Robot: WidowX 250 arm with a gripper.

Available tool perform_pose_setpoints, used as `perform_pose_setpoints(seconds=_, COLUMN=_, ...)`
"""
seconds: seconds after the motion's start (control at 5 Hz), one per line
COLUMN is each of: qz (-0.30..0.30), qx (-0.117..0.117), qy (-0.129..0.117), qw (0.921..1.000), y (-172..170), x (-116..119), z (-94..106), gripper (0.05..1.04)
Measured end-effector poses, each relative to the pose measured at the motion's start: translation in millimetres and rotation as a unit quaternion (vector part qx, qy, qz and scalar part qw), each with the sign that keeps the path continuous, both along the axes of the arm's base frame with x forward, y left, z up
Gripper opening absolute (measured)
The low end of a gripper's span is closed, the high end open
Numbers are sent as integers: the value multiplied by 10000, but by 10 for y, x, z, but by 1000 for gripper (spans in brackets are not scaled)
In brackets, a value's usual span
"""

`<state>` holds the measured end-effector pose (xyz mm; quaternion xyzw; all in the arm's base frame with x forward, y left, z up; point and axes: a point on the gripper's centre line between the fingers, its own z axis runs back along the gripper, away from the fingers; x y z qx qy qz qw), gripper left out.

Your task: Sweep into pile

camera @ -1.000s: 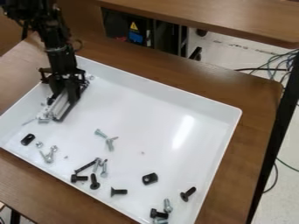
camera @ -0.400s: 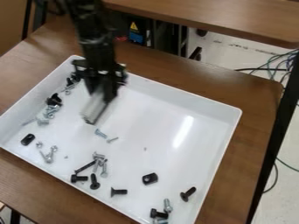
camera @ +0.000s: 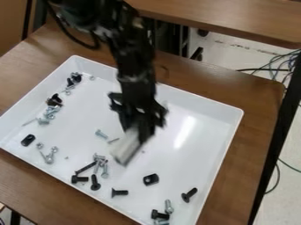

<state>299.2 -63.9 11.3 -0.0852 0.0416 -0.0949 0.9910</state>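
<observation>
Screws (camera: 120, 192): black or shiny silver, some long, some stubby, scattered in white tray (camera: 194, 165) | gripper (camera: 138, 130): squeezing a pale bar (camera: 126, 149) near tray's middle

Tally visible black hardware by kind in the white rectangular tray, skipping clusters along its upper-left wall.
Black metal screws and bolts: 6
Black oval plate: 1
Black squarish piece: 1
Total: 8

We are seeing a brown wooden bench (camera: 254, 132), another wooden tabletop (camera: 235, 21) standing behind it, and cables (camera: 258, 69) lying on pale floor (camera: 232, 57).
</observation>
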Motion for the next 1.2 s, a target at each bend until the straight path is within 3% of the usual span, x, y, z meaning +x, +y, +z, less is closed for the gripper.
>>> perform_pose_setpoints(seconds=0.2, qz=-275, qx=-201, qy=-5, qw=9994, y=-482, x=-140, z=-30, gripper=359)
perform_pose_setpoints(seconds=0.4, qz=-323, qx=-367, qy=155, qw=9987, y=-908, x=-291, z=-139, gripper=358)
perform_pose_setpoints(seconds=0.6, qz=-516, qx=-338, qy=283, qw=9977, y=-1119, x=-402, z=-221, gripper=359)
perform_pose_setpoints(seconds=1.0, qz=-119, qx=-858, qy=404, qw=9954, y=-1044, x=-338, z=-281, gripper=359)
perform_pose_setpoints(seconds=1.2, qz=52, qx=-946, qy=272, qw=9951, y=-907, x=-320, z=-294, gripper=359)
